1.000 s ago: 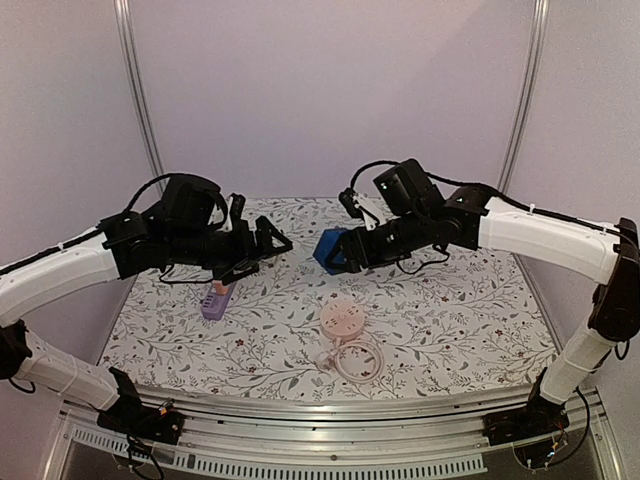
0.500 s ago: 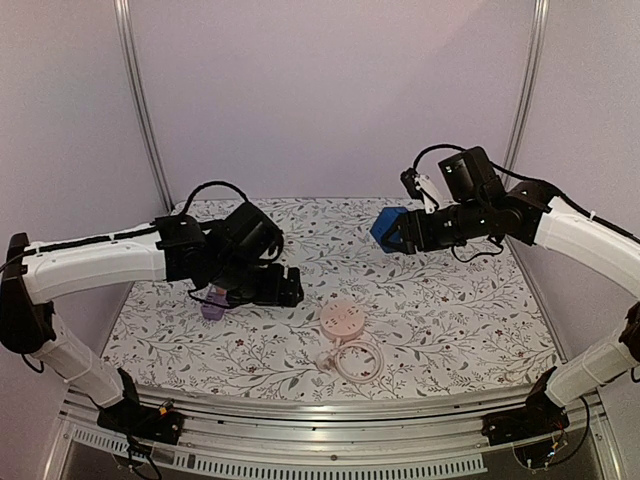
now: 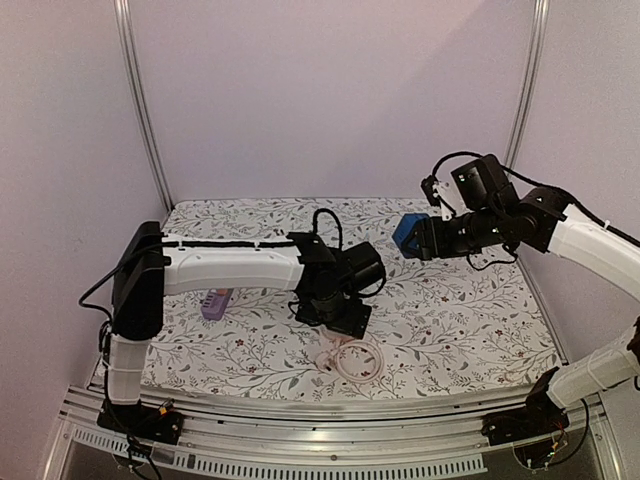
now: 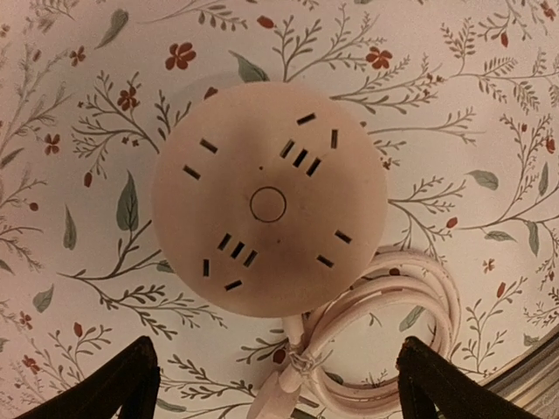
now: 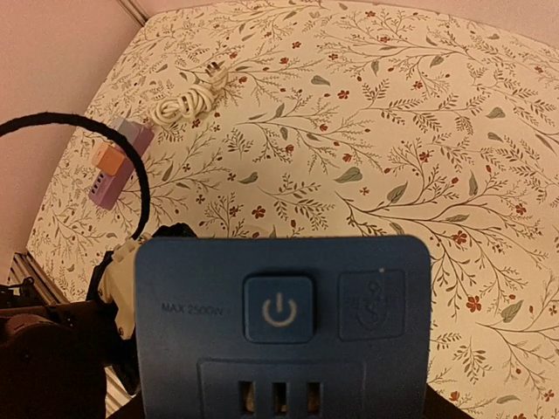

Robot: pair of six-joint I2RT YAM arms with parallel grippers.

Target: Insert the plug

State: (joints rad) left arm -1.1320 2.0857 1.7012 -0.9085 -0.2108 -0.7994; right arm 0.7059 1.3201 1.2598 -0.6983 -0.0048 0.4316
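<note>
A round pink socket hub lies flat on the floral table, its pink cord coiled beside it. My left gripper is open and hovers right above the hub, with one dark fingertip at each lower corner of the wrist view. From the top, the left gripper hides most of the hub and only its near edge and the cord coil show. My right gripper is shut on a blue power cube and holds it in the air at the right. A white cable with a plug lies at the table's far left.
A purple power strip with an orange piece on it lies at the left of the table; it also shows in the right wrist view. The left arm stretches across the middle. Metal posts stand at the back corners.
My left gripper has swung right, from over the purple strip to above the pink hub. My right gripper has moved right and back with the blue cube.
</note>
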